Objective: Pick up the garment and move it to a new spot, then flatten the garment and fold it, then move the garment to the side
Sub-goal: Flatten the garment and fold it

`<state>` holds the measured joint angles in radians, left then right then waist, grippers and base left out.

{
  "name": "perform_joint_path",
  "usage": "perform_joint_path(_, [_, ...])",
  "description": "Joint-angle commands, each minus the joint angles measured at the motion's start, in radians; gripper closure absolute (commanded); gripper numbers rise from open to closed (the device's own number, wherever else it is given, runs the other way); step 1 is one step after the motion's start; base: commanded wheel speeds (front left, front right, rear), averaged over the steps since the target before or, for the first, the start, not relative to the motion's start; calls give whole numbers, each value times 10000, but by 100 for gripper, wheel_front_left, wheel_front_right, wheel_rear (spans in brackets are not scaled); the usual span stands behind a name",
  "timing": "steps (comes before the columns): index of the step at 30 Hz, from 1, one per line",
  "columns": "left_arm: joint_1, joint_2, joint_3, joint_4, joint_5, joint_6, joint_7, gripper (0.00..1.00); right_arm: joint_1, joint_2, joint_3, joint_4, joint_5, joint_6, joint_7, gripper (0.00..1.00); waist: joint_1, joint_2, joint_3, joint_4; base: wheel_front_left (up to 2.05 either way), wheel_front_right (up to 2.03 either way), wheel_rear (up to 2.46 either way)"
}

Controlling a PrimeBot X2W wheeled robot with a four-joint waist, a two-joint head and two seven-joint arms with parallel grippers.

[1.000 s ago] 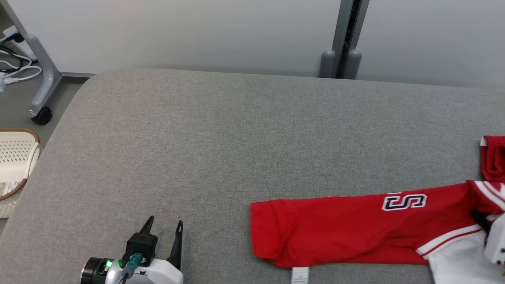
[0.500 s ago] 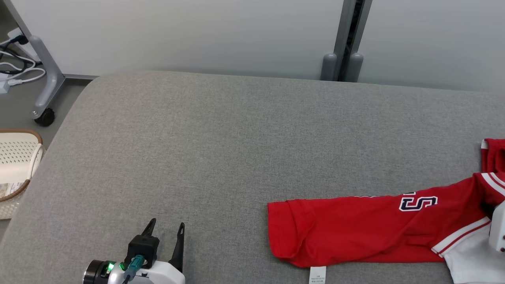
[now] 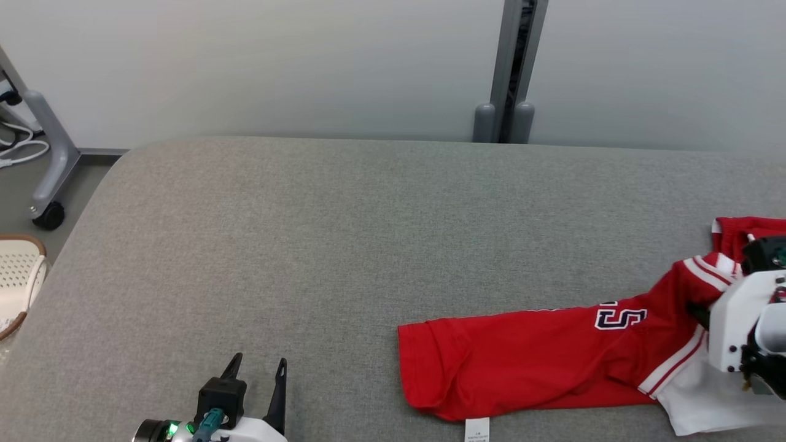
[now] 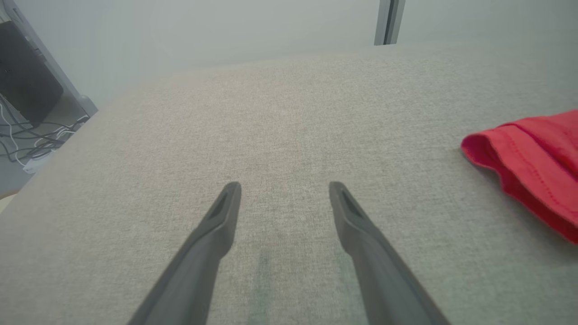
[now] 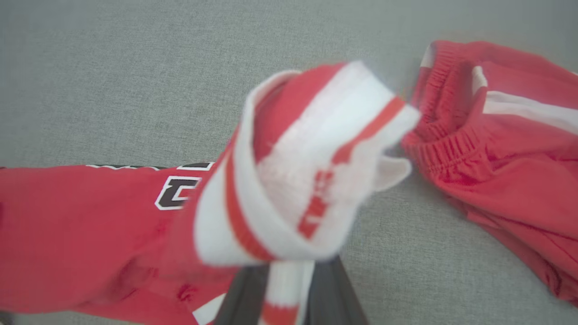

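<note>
The garment (image 3: 528, 356) is a red shirt with white stripes and white-edged dark lettering. It lies stretched along the near right of the grey padded table (image 3: 307, 245). My right gripper (image 3: 701, 313) is at its right end, shut on the red-and-white striped edge. That edge is bunched and raised off the table in front of my right gripper (image 5: 289, 284), whose fingertips are hidden by the cloth. My left gripper (image 3: 255, 367) rests at the near left, open and holding nothing, well left of the shirt's hem (image 4: 528, 158). Between the left gripper's (image 4: 284, 189) fingers lies bare table.
A second red piece with an elastic band (image 3: 734, 230) lies just beyond the right gripper; the same elastic-banded piece (image 5: 496, 144) sits close to the raised edge. A cream basket (image 3: 15, 276) stands off the table's left edge, near a wheeled stand leg (image 3: 46, 184). A wall runs behind.
The head camera has shifted. My right gripper has lifted the striped end of the garment and carried it away from me, towards the other red piece. The left gripper has stayed put.
</note>
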<state>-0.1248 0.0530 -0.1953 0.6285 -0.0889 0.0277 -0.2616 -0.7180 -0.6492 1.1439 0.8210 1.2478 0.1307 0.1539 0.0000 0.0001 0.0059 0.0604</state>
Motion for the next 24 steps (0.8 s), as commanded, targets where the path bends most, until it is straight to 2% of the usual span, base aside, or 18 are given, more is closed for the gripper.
perform_joint_path(1, [115, 37, 18, -10, -51, 71, -37, 0, -91, 46, -20, -179, 72, 3, 139, 100, 0, -1, -80, -86, 0, 0, 0])
perform_joint_path(11, [237, 7, -101, -49, -269, 167, -37, 0, 135, 195, -719, -1938, 637, 3, 1065, 100, 0, -1, -246, -225, 0, 0, 0])
perform_joint_path(24, [316, 2, -346, -37, -551, 250, -37, 0, 1144, 1242, -1835, -3153, 1068, 3, 1798, 100, 0, -1, -334, -21, 0, 0, 0])
